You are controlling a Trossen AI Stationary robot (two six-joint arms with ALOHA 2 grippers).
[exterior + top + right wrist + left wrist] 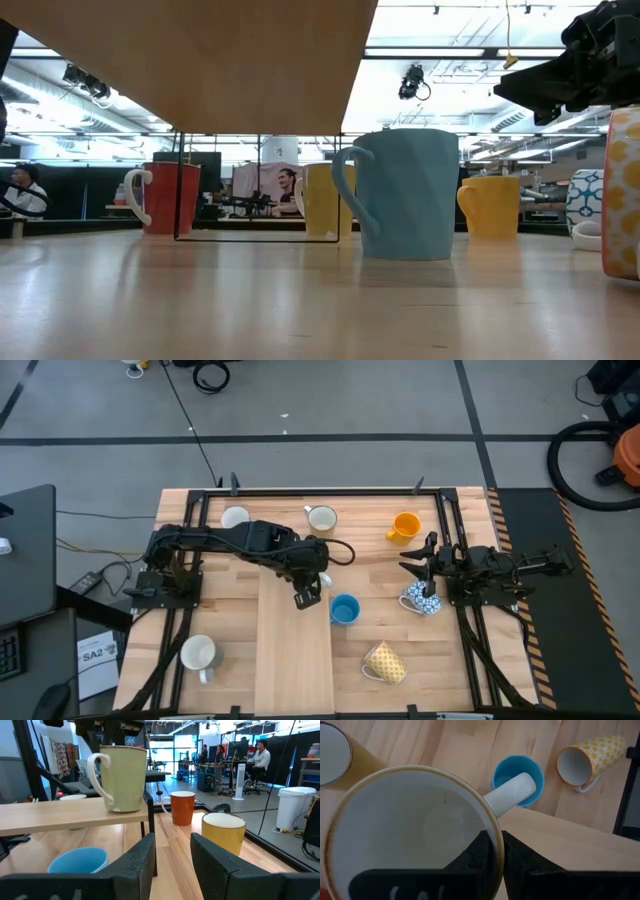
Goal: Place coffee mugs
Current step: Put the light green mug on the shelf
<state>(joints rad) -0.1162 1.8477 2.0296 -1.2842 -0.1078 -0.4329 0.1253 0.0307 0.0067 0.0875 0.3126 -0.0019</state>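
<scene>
I have the left gripper (492, 865) over the middle of the table, at about 9 o'clock from the blue mug (344, 609). Its fingers are pressed together on the rim of a cream mug (410, 835), one inside and one outside the wall, so the mug stays upright. In the right wrist view this cream mug (124, 777) seems to sit on the raised wooden board (295, 650), handle to the side; I judge it is being set down there.

The right gripper (172, 865) waits at 3 o'clock of the table, beside the blue-and-white patterned mug (421, 600), fingers apart and empty. The yellow patterned mug (385, 662) lies on its side at 5 o'clock, the orange mug (404, 526) stands at 1 o'clock, and a red mug is at 11 and a white mug at 7 o'clock.
</scene>
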